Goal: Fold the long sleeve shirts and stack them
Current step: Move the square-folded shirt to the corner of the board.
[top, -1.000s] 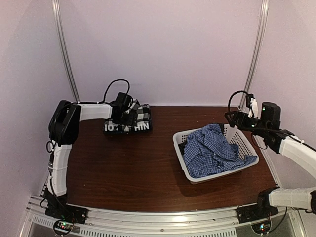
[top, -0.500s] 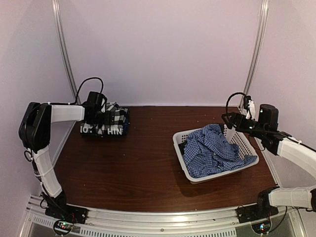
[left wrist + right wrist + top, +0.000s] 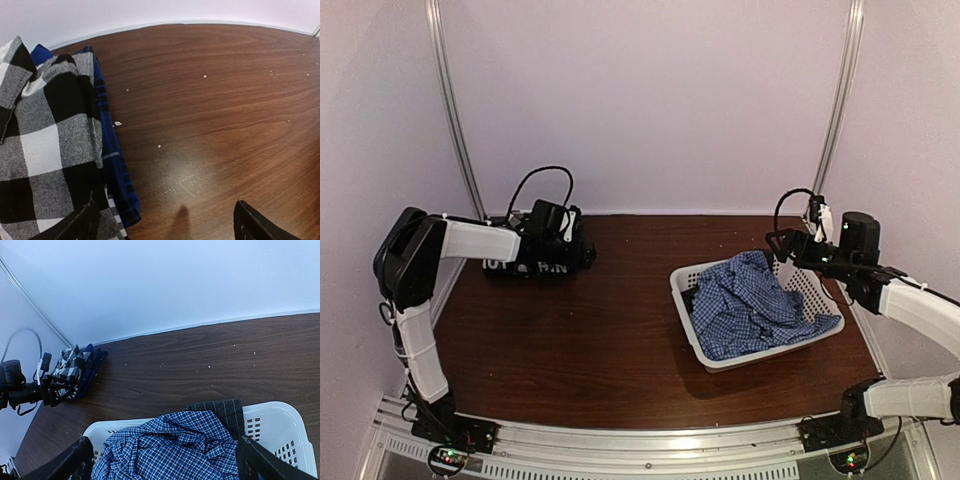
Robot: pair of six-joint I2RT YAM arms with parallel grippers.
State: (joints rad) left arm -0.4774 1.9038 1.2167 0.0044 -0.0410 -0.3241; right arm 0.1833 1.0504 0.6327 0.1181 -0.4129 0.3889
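Basket (image 3: 685, 310) sits on table (image 3: 600, 340). In basket: fine-check shirt (image 3: 750, 305), spilling over the basket's right rim; second shirt (image 3: 220, 412) tucked under it at the basket's far side. Well left of basket and further back: plaid shirt (image 3: 45, 140) stacked on lettered shirt (image 3: 525, 267). Left gripper (image 3: 165, 222) at the stack's basket-side end. Right gripper (image 3: 775, 243) just behind the basket's far rim.

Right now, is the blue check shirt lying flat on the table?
No, the blue check shirt lies crumpled inside the white basket.
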